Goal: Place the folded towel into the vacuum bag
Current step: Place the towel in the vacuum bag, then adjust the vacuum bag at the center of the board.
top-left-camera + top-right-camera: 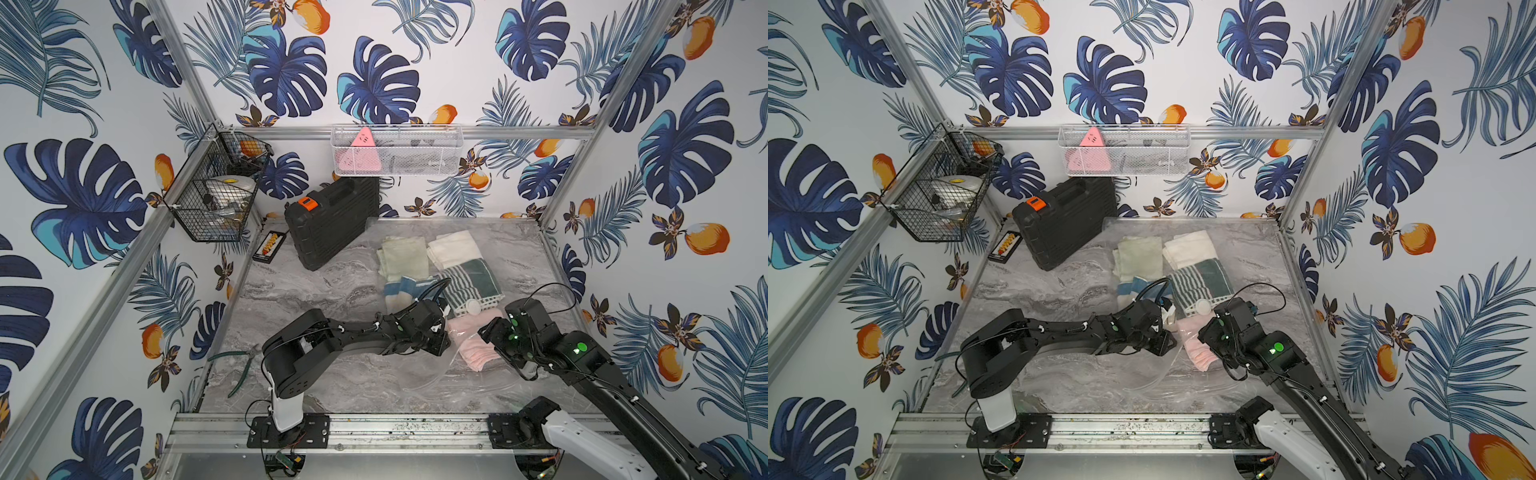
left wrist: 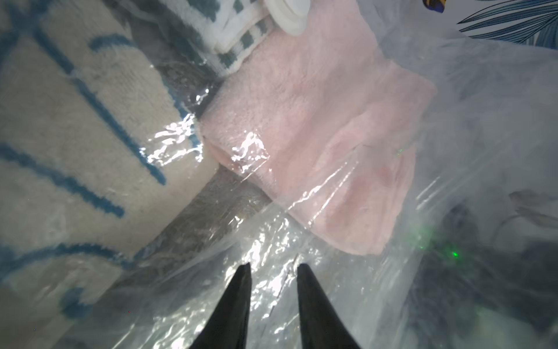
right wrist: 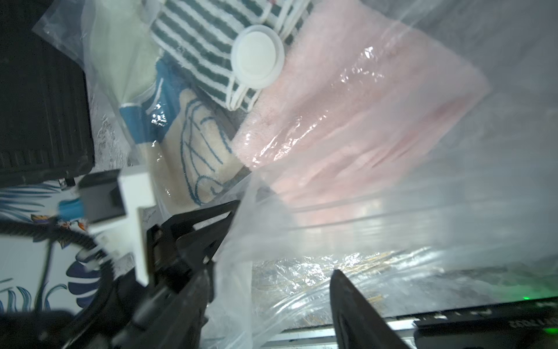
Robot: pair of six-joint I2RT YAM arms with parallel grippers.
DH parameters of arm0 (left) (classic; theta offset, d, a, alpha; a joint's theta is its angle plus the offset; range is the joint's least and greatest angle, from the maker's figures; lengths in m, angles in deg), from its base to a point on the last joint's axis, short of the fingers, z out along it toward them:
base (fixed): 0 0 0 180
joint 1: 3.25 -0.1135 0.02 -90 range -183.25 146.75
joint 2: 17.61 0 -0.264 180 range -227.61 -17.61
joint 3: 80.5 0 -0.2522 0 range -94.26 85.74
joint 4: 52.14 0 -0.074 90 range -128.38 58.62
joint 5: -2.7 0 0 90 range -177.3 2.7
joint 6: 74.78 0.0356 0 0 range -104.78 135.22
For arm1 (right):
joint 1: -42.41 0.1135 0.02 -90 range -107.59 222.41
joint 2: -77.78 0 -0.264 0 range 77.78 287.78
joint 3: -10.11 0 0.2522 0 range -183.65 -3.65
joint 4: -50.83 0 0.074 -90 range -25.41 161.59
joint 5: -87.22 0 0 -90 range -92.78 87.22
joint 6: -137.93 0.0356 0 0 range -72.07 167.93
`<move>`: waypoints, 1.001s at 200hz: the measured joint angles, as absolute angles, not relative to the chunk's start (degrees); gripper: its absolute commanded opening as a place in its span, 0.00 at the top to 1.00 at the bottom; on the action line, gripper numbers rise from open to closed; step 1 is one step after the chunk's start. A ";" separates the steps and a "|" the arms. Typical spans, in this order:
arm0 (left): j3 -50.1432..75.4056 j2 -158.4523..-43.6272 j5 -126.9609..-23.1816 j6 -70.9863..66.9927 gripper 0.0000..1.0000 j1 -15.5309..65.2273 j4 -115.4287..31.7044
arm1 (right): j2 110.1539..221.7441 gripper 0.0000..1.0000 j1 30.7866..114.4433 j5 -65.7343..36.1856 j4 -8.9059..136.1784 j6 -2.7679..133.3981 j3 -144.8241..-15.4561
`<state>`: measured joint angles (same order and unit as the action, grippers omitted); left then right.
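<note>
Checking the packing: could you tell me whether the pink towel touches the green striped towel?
Touching. The right wrist view shows the green striped towel lying over the edge of the pink towel, with no gap between them.

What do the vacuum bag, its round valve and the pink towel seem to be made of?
Vacuum bag: thin clear plastic film, glossy, with crinkled glare.
Valve: hard white plastic, probably; smooth, matte.
Pink towel: soft fleecy cloth, fuzzy nap.
</note>
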<state>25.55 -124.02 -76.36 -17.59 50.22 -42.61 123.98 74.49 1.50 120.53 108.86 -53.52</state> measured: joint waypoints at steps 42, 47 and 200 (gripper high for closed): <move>24.59 -129.07 -75.51 -16.39 0.66 50.07 -44.18 | 132.79 0.34 74.95 5.19 125.03 99.83 -63.05; 24.57 -129.22 -75.27 -16.39 0.66 50.07 -44.55 | 133.73 0.33 74.92 5.30 125.16 98.91 -63.18; 28.44 -100.61 -84.89 -4.24 0.37 66.35 -6.65 | 155.39 0.29 59.03 -8.60 104.53 88.31 -49.63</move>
<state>28.44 -100.61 -84.89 -4.24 66.35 -6.65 155.39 59.03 -8.60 104.53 88.31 -49.63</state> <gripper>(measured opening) 0.617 0.711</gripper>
